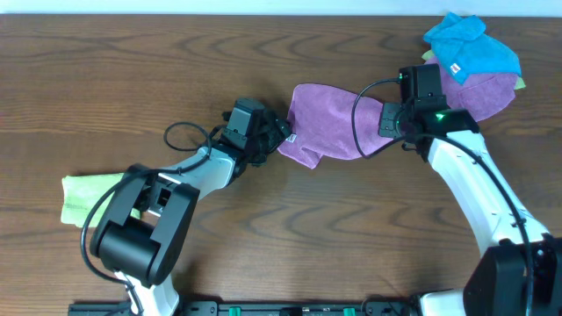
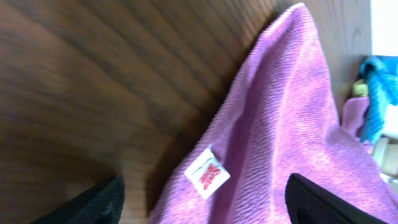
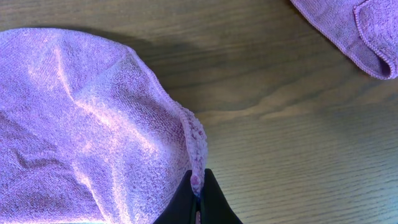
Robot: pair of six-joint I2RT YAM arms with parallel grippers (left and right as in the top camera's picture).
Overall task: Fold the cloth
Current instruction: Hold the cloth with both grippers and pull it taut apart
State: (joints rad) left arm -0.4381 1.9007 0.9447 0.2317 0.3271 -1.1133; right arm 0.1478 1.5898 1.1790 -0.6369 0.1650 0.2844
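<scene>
The purple cloth lies bunched mid-desk, nearer the far edge, its right edge pinched tight in the right gripper and its tagged corner between the left gripper's wide-spread fingers, on the brown wooden desk.

Cloth spread at centre of table, slightly toward right. Left gripper set at cloth's left end, right gripper at its right edge. Pile heaped in upper right corner, well apart from second cloth, laid at lower left, partly overlapped by left arm.
</scene>
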